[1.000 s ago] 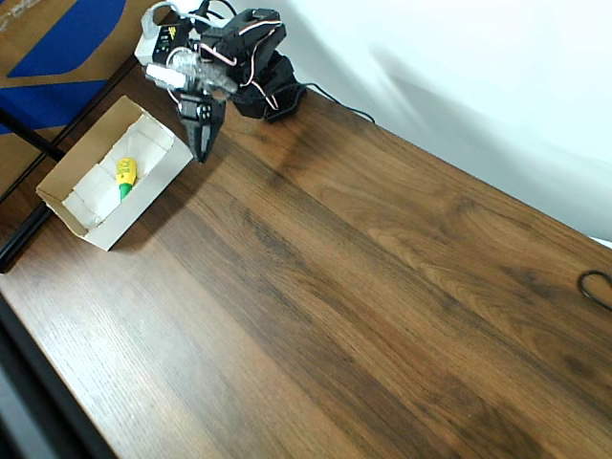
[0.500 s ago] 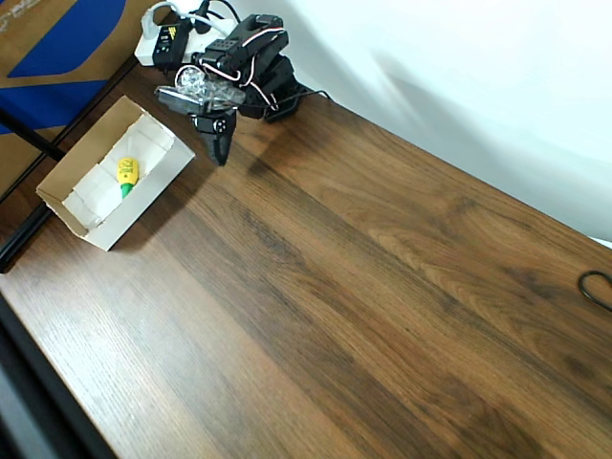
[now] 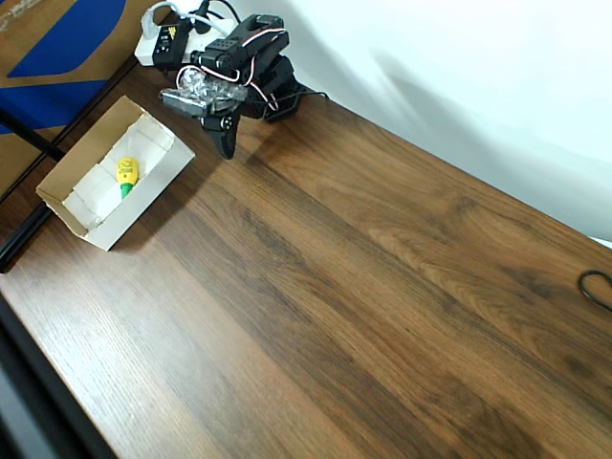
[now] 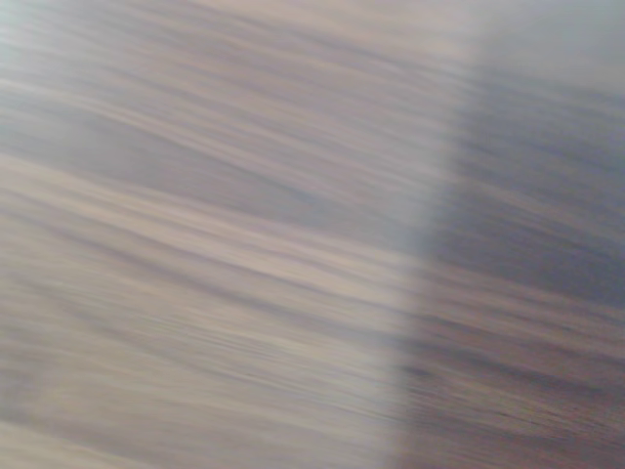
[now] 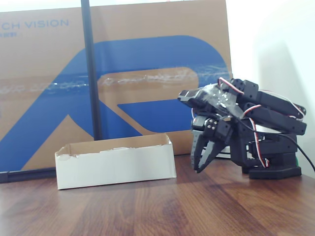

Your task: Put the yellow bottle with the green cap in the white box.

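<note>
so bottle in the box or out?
In. The bottle lies on its side on the box floor in the overhead view, gripper clear of it.

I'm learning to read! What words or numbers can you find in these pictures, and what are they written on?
"CH VISION": grey-blue letters on the big brown-and-blue cardboard sheet behind the table in the fixed view; the start is cut off by the picture's edge.
Small dark print on the tiny yellow plastic bottle with the green cap, lying in the shallow white cardboard box: too small to read.
</note>
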